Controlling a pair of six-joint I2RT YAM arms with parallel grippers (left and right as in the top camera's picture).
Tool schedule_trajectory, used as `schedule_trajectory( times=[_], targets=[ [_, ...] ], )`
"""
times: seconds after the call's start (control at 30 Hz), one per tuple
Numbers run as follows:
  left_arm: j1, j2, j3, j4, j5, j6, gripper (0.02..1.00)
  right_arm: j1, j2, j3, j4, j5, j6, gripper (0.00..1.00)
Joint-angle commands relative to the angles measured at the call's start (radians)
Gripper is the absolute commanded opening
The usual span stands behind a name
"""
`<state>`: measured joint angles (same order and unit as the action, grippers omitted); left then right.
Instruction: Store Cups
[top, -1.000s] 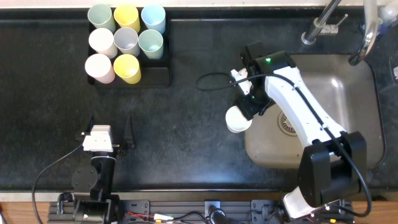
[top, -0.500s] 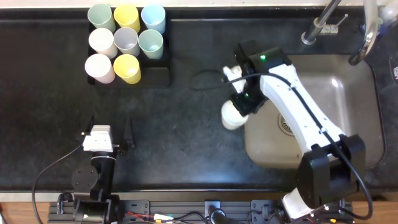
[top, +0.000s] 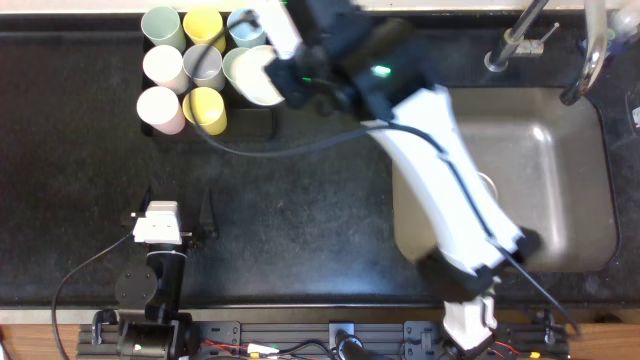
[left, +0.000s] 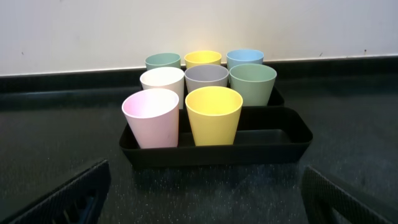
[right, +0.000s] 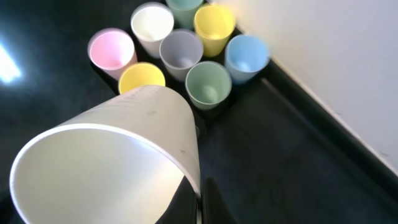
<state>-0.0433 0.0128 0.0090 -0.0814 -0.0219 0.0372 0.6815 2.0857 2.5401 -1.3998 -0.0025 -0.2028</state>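
Here, the right gripper (top: 285, 70) pinches a white cup (right: 106, 155), held aloft and tipped on its side, mouth towards the wrist camera, close by the black tray (left: 217, 155) at the far left of the counter (top: 300, 220). What lies straight under it cannot be told. Eight pastel cups (left: 207, 78) stand upright in the tray in three rows; the front-row place beside the yellow cup (left: 214, 115) is bare. The left gripper (top: 177, 207) sits near the counter's front edge, well apart from the tray, fingers spread wide
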Motion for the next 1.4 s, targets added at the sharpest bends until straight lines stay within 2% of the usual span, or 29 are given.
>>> schedule_trajectory(
  times=[0.03,0.33,0.53,1.4],
  targets=[
    [0.003,-0.011,-0.001,-0.003,0.002,0.023,0.998,0.032,0.148,0.023,0.013,0.109,-0.005,0.045],
    [0.003,-0.011,-0.001,-0.003,0.002,0.023,0.998,0.032,0.247,0.023,0.011,0.109,-0.008,0.042],
    [0.003,-0.011,-0.001,-0.003,0.002,0.023,0.998,0.033,0.283,0.023,0.017,0.073,-0.017,0.042],
    [0.003,-0.011,-0.001,-0.003,0.002,0.023,0.998,0.039,0.402,0.021,0.051,0.055,-0.121,0.042]
  ],
)
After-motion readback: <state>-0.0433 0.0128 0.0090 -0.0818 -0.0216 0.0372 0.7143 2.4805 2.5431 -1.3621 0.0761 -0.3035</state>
